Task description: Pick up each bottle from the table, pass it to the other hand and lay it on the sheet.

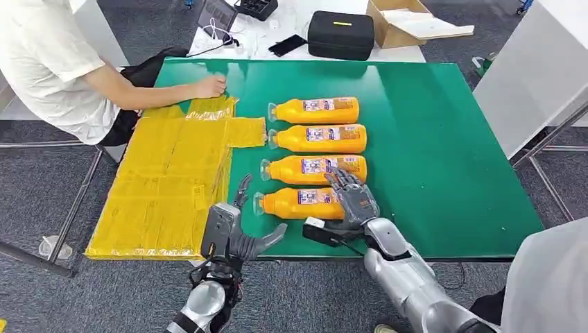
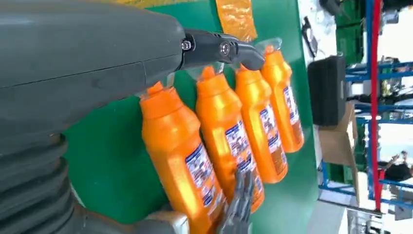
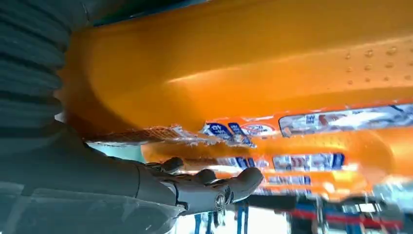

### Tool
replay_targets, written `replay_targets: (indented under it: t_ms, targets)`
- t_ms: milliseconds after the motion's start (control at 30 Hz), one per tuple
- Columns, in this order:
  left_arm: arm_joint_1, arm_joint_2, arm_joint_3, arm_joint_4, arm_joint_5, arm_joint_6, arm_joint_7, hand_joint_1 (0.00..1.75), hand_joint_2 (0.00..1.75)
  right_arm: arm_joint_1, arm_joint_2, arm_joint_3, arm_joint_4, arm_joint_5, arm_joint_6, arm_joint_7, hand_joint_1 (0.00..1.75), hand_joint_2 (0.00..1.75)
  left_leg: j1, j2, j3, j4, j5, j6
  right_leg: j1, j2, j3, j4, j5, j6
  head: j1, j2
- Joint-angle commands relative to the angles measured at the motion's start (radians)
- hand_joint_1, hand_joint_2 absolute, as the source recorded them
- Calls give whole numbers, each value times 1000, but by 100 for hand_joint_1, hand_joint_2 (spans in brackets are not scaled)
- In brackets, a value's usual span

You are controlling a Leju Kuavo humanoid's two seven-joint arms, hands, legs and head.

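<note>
Bottles: you have four orange bottles lying side by side on the green tabletop [image 1: 430, 139], caps pointing toward the sheet.
Nearest bottle [image 1: 299, 203]: it lies at the tabletop's near edge, with your right hand on it.
Right hand [image 1: 355, 199]: its fingers drape over the nearest bottle's base end; they have not closed around it.
Left hand [image 1: 239, 232]: it holds nothing, fingers spread, just beside the nearest bottle's cap.
Sheet [image 1: 170, 184]: yellow, spread flat over the tabletop's left part.
Person [image 1: 62, 66]: one hand [image 1: 208, 87] rests on the sheet's far corner.
</note>
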Motion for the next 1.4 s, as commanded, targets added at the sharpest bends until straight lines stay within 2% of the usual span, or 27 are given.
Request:
replay_targets:
  t_ms: [33, 67, 100, 267, 700, 733, 833, 1000, 1033, 1100, 1133, 1233, 1267, 1400]
  targets:
    - [-25, 22, -18, 24, -26, 10, 33, 0, 175, -36, -28, 107, 14, -28, 162, 75, 141, 175, -1, 1, 8, -1, -2, 1, 0, -1, 8, -1, -2, -3, 0, 0]
    - [-22, 20, -13, 24, -30, 13, 34, 0, 175, -30, -33, 113, 2, -37, 183, 87, 171, 175, -1, 0, 9, -1, -1, 1, 0, -3, 9, -1, -2, -3, 0, 0]
    - [-21, 19, -8, 25, -31, 15, 35, 0, 175, -25, -36, 109, -1, -60, 211, 92, 175, 175, -1, 0, 9, -1, -1, 1, 0, -3, 10, -1, -2, -3, 0, 0]
    - [-15, 16, 4, 19, -37, 20, 34, 0, 175, 21, -55, 116, -31, -94, 209, 89, 175, 175, 0, -2, 10, -1, 0, 1, 0, -4, 11, -1, -1, -2, 0, 0]
    - [-5, 18, 12, 8, -46, 27, 33, 0, 175, 66, -66, 132, -83, -100, 201, 86, 175, 175, 0, -4, 12, -2, 0, 1, 1, -4, 14, -2, -1, -2, 0, 0]
    - [2, 17, 19, -3, -54, 28, 29, 0, 175, 106, -79, 126, -129, -124, 180, 77, 168, 175, 0, -4, 14, -2, 0, 1, 1, -4, 16, -3, -2, -2, 0, 0]
    - [4, 16, 22, -3, -54, 32, 27, 0, 175, 118, -80, 120, -117, -137, 190, 79, 155, 175, 1, -4, 12, -1, -1, 0, 1, -3, 13, -2, -2, -1, 0, 0]
    - [4, 16, 22, -3, -54, 32, 27, 0, 175, 120, -81, 119, -116, -138, 187, 78, 155, 175, 1, -4, 12, -1, -1, 1, 1, -4, 14, -2, -2, -1, 0, 0]
    - [5, 16, 23, -3, -54, 34, 25, 0, 175, 122, -78, 108, -103, -148, 193, 80, 164, 175, 0, -5, 15, -3, -1, 2, 1, -6, 17, -3, -3, -3, 0, 0]
    - [7, 15, 23, -4, -52, 35, 20, 0, 175, 146, -71, 60, -92, -223, 212, 34, 171, 175, 0, -5, 15, -2, -1, 1, 1, -5, 16, -3, -3, -2, 0, 0]
    - [8, 12, 27, -7, -36, 35, 9, 0, 175, 165, -55, 2, -84, -333, 256, -44, 175, 175, 1, -4, 13, -2, -1, 1, 1, -4, 15, -2, -2, -2, 0, 0]
    - [26, -2, 48, -39, 71, 10, -27, 0, 175, 223, -32, -94, -135, -478, 211, -171, 166, 175, 1, -7, 14, -2, -1, 1, 2, -6, 16, -3, -3, -2, 0, 0]
    - [39, 6, 43, -71, 111, -8, -40, 0, 175, 246, -20, -123, -184, -526, 200, -202, 175, 175, 1, -7, 15, -3, -1, 1, 1, -7, 18, -4, -3, -2, 0, 0]
    - [93, 61, -8, -183, 176, -38, -59, 0, 175, 295, 12, -200, -370, -620, 131, -238, 175, 175, 1, -1, 17, -1, -5, -1, 1, 0, 17, -2, -2, -2, 0, 0]
